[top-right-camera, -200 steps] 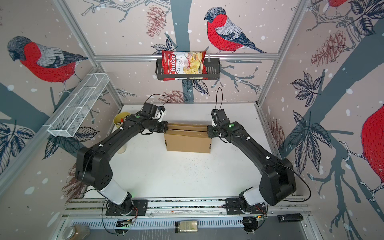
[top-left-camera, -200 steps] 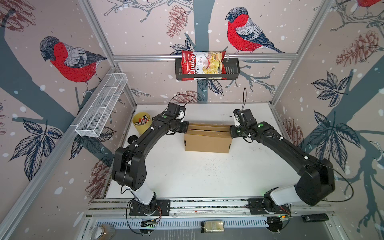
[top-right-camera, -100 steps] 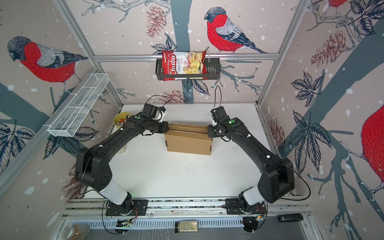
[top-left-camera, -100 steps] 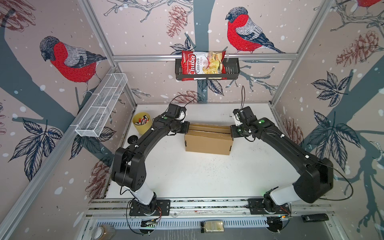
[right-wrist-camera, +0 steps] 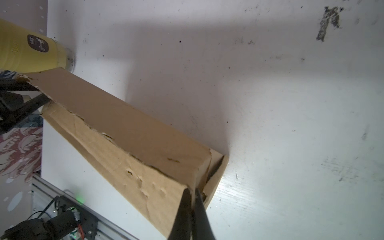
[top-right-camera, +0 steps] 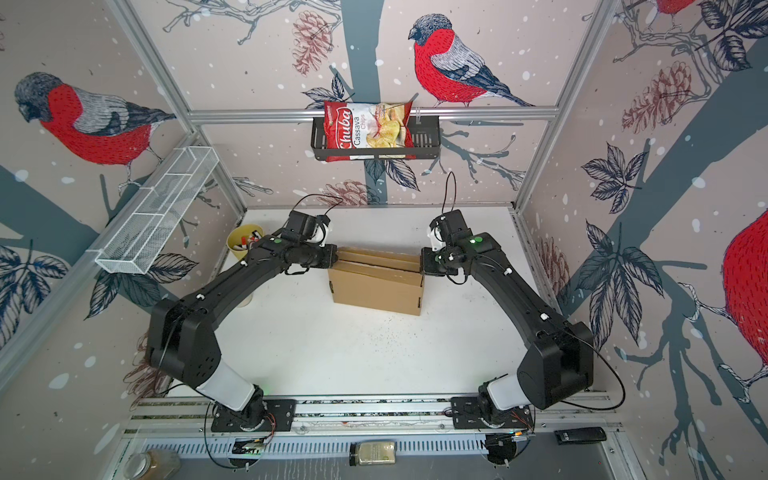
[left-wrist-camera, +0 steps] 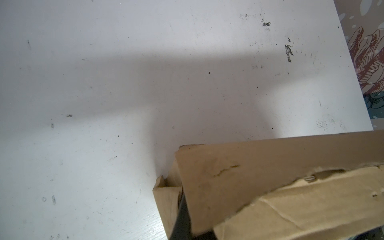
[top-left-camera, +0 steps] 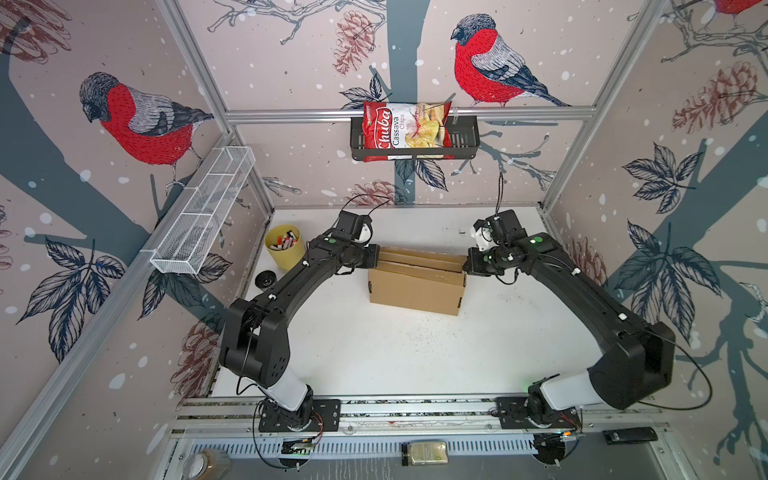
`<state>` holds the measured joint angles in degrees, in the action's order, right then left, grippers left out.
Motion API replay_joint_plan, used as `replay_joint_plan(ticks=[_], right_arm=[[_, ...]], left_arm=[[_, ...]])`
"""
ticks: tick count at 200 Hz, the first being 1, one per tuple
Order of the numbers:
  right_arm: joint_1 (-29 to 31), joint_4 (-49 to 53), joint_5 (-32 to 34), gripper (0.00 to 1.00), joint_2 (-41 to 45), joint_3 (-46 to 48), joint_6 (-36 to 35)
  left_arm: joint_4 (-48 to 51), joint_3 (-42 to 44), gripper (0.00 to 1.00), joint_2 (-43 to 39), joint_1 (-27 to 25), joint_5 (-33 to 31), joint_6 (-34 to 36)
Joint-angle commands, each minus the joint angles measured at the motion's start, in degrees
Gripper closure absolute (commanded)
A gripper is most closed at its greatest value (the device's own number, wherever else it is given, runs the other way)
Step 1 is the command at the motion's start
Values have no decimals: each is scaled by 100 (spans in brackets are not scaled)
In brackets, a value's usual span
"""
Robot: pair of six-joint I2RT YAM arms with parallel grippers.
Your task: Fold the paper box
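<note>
1. Right at its fingertips, the left gripper (top-left-camera: 377, 259) was clamped shut on one short end of the paper box (top-left-camera: 415, 286). In the left wrist view, a black finger (left-wrist-camera: 181, 220) lay tucked beneath a cardboard flap at that end's corner.
2. The right gripper (top-left-camera: 465, 266) was likewise pinched tight on the opposite short end. The right wrist view showed its two black fingers (right-wrist-camera: 181, 218) squeezing a thin cardboard edge between them.
3. Between the two grippers, the box spanned the whole gap as a shallow brown carton. Its long side wall faced the arm bases, and its lower edge appeared to rest on the white table (top-left-camera: 415, 353). Ragged, torn flap edges ran along its top.
4. Just behind the left gripper, on the side away from the box, stood a yellow cup (top-left-camera: 284, 249) holding markers. A small black round object (top-left-camera: 266, 279) lay near the cup, toward that arm's base.
5. Farther off, beyond both grippers on the back wall, a black shelf (top-left-camera: 465, 141) held a red chips bag (top-left-camera: 399, 131). A white wire basket (top-left-camera: 203, 216) hung on the wall on the left arm's side.
</note>
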<state>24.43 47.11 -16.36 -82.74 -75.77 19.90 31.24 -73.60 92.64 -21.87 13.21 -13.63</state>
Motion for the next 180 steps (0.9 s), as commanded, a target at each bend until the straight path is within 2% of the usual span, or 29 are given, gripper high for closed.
replay_joint_plan(ticks=[1,55,81,118,153,168,180], right_arm=[[70,-118,-430,100,186,131,368],[293,-802,-159,100,886,1217,1377],[405,-1000,-75,100,1010,1447,1615],[520,-982,-10,100,1010,1600,1625],[530,-507,11,100,905,1362,1241],[515,-368,71,95,897,1292,1092],[487,-351,7,82,908,1205,900]], left_arm=[[1264,194,100,57,-39,-148,-145],[1205,254,100,-1,-46,-170,-201],[1215,259,100,-9,-46,-170,-202],[1246,268,100,-44,-54,-206,-194],[1288,275,100,-95,-55,-218,-199],[1298,285,100,-106,-56,-214,-193],[1323,288,100,-115,-57,-214,-185]])
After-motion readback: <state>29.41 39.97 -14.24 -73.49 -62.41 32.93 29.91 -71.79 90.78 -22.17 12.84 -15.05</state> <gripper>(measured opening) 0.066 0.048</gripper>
